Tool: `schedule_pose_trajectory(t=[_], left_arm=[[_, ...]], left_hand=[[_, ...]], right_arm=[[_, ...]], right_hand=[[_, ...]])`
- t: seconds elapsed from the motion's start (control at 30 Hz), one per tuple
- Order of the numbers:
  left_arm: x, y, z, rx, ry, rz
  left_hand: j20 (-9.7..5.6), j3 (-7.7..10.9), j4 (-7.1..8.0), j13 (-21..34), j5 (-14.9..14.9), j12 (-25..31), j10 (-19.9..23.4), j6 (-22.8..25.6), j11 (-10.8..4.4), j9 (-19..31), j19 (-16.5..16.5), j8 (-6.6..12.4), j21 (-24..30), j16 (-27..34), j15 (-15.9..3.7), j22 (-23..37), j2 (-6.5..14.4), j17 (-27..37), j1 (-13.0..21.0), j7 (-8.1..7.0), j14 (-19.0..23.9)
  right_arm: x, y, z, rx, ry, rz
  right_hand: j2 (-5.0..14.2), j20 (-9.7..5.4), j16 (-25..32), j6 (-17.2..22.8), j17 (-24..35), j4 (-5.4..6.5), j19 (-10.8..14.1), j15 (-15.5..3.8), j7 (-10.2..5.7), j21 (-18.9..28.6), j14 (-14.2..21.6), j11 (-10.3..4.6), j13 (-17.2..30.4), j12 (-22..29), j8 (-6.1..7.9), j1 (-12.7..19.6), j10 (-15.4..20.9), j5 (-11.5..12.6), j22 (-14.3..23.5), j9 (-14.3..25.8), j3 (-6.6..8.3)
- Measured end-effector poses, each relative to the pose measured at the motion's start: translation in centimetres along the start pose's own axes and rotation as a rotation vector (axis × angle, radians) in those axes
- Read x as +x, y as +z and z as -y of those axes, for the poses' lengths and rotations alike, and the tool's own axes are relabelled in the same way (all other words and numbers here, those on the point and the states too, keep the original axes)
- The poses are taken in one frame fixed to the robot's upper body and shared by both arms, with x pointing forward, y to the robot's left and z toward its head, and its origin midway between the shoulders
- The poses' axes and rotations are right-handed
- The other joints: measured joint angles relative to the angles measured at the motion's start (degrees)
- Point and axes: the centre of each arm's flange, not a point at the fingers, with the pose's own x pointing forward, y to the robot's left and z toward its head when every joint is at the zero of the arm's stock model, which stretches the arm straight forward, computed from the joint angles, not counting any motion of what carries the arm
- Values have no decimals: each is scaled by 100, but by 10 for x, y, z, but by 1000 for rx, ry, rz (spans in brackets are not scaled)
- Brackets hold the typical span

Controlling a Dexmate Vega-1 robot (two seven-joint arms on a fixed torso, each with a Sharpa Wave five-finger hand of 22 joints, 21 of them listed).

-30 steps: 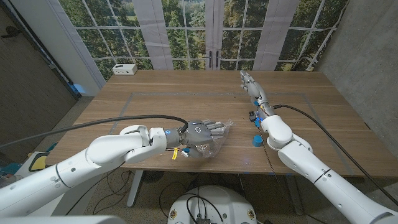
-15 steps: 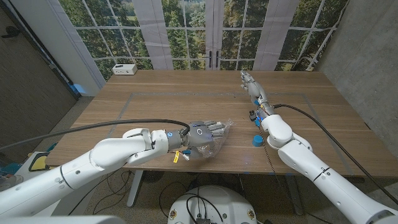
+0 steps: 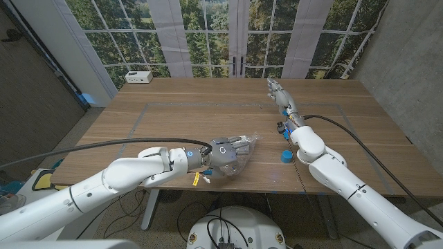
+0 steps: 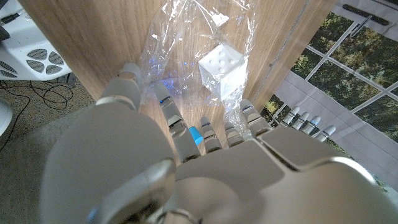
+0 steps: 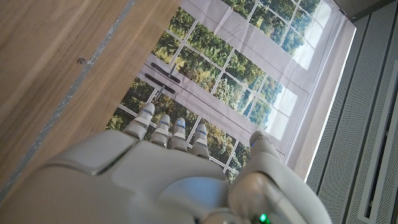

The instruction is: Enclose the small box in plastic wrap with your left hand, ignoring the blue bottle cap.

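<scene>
Room: big paned windows (image 3: 228,34) w/ trees outside, behind a wooden desk (image 3: 187,114); grey wall on robot's right.
Desk marks: faint taped lines on the top, head view.
Far corner: white device (image 3: 139,77) on desk's far left, well apart from everything else.
Left robot hand (image 3: 227,151): near desk's front edge, fingers (image 4: 171,113) spread apart and reaching into the plastic wrap (image 3: 242,153); fingertips touch the film, but can't tell whether any of it is actually pinched. Nothing solid clamped in it as far as left wrist view shows.
Plastic wrap: clear, crumpled sheet (image 4: 186,56) lying on desk, partly under and beyond left fingers.
Small box (image 4: 221,66): white, dotted faces like a die, sits inside the folds of wrap just beyond left fingertips; not touching fingers in left wrist view. In head view it's too hidden by hand + film to pick out.
Blue bottle cap (image 3: 286,157): on desk near front edge, beside right forearm, apart from wrap. Small blue bit (image 4: 195,135) seen between left fingers in wrist view, prob. same cap, can't be sure.
Right robot hand (image 3: 278,93): far side of desk, well apart from wrap, holding nothing; fingers (image 5: 163,130) straight, side by side w/ small gaps, thumb off to one side.
Cables: black cable (image 3: 124,142) runs along left arm, another along right arm.
</scene>
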Motion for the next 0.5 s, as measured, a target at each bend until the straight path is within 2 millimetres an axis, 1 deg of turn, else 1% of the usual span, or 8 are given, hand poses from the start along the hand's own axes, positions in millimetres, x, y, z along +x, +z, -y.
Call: schedule_pose_trajectory(t=[0.1,0.2,0.23,0.27,0.3,0.4,0.5], left_arm=[[0,1,2,9,9,-5],[0,3,5,19,21,-16],[0,3,5,19,21,-16],[0,4,7,29,35,-24],[0,4,8,30,37,-26],[-1,4,9,41,59,-39],[-2,4,10,44,93,-54]], left_hand=[[-54,0,0,-13,0,26,184,379,-97,6,136,99,0,0,-89,0,147,0,198,30,153],[-90,0,0,-15,-85,66,493,886,-159,36,294,249,0,0,-200,0,337,0,502,167,327],[-132,0,0,-15,-126,85,598,1056,-202,45,342,296,0,0,-254,0,409,0,584,209,417],[-156,0,0,-15,-153,88,686,1172,-230,44,404,318,0,0,-305,0,429,0,662,242,468],[-167,0,0,-15,-159,88,746,1247,-252,44,435,341,4,0,-335,0,463,0,697,270,498],[-206,0,0,-15,-161,111,899,1300,-281,45,472,356,26,0,-334,0,525,0,759,327,624],[-237,-14,13,-15,-201,111,957,1320,-261,78,504,356,26,22,-334,0,562,0,797,353,683]], right_arm=[[1,0,-1,0,2,0],[2,1,-2,-1,3,2],[3,1,-2,-2,4,3],[3,1,-2,-2,4,2],[3,2,-2,-3,4,4],[4,2,-2,-5,5,5],[4,3,-3,-8,5,5]], right_hand=[[0,0,0,0,0,0,0,0,0,0,0,0,0,0,0,0,0,0,0,0,0],[0,0,0,0,0,0,0,0,0,0,0,0,0,0,0,0,0,0,0,0,0],[0,0,0,0,0,0,0,0,0,0,0,0,0,0,0,0,0,0,0,0,0],[0,0,0,0,0,0,0,0,0,0,0,0,0,0,0,0,0,0,0,0,0],[0,0,0,0,0,0,0,0,0,0,0,0,0,0,0,0,0,0,0,0,0],[0,0,0,0,0,0,0,0,0,0,0,0,0,0,0,0,0,0,0,0,0],[0,0,0,0,0,0,0,0,0,0,0,0,0,0,0,0,0,0,1,0,0]])
